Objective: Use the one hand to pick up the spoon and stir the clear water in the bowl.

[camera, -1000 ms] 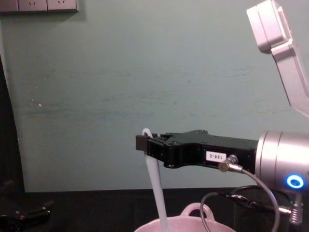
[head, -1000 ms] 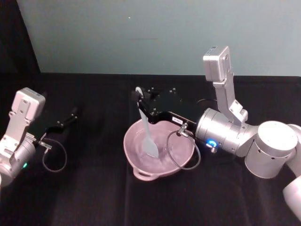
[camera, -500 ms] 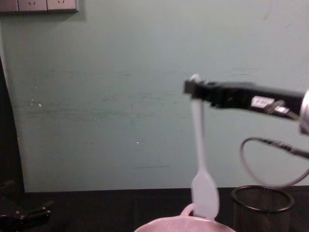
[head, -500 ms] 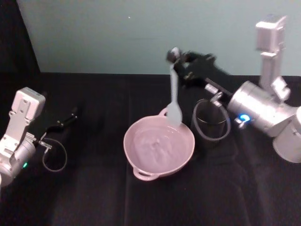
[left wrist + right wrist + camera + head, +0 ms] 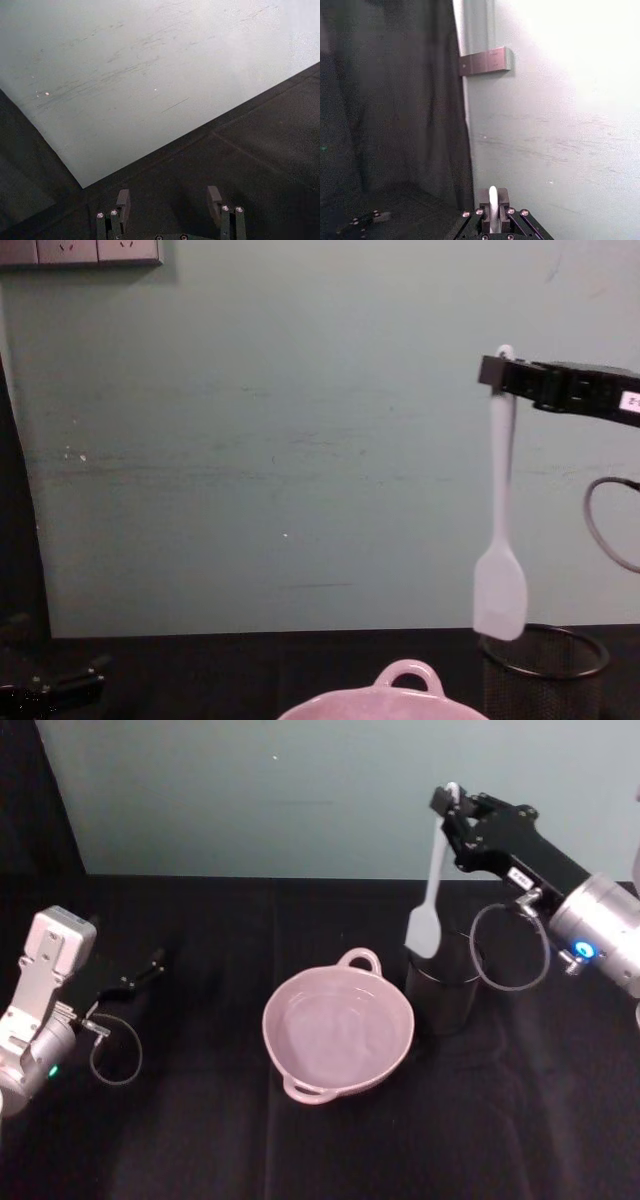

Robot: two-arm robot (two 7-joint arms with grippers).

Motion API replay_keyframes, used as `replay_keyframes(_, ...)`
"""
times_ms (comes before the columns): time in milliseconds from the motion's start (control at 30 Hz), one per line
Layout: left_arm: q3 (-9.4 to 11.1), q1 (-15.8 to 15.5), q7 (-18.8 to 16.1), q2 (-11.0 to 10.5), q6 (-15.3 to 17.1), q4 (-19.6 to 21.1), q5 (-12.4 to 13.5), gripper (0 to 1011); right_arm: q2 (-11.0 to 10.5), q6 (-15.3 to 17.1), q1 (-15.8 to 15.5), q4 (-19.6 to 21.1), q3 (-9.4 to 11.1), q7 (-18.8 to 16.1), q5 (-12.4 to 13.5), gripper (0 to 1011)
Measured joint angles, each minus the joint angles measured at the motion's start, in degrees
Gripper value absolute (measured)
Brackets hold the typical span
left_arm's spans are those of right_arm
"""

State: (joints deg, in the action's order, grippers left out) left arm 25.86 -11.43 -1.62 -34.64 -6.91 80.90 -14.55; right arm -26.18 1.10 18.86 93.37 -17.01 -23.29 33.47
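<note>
Currently right gripper [image 5: 452, 808] clamped on spoon [image 5: 430, 880] handle top, blade hanging above mesh cup [image 5: 445, 982], clear of bowl [image 5: 338, 1030]. Judged: stirring over; next, lower spoon into cup, release. Left gripper [image 5: 169, 205] parked, fingers apart.

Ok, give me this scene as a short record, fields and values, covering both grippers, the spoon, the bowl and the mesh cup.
right gripper: shut on the spoon's handle end, raised
spoon: hanging upright, blade just above the mesh cup's rim
mesh cup: standing right of the bowl
bowl: pink, holds clear water, nothing in it
left gripper: open, parked low at the table's left
</note>
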Motion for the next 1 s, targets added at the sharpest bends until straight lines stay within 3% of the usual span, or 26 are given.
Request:
replay_keyframes(267, 0.0, 0.0, 0.0, 0.0, 0.0, 0.0, 0.0, 1011, -0.3, -0.7, -1.3, -1.4, 2.6, 1.1, 1.1, 109)
replay_keyframes(500, 0.0, 0.0, 0.0, 0.0, 0.0, 0.0, 0.0, 1011, 1.4, -1.5, -2.5, -5.7, 4.5, 1.0, 4.6, 110)
replay_keyframes(700, 0.0, 0.0, 0.0, 0.0, 0.0, 0.0, 0.0, 1011, 2.8, -1.8, -3.0, -9.2, 5.0, 0.1, 7.6, 109)
replay_keyframes(1000, 0.0, 0.0, 0.0, 0.0, 0.0, 0.0, 0.0, 1011, 3.4, -1.9, -3.0, -12.7, 4.8, -0.2, 9.1, 110)
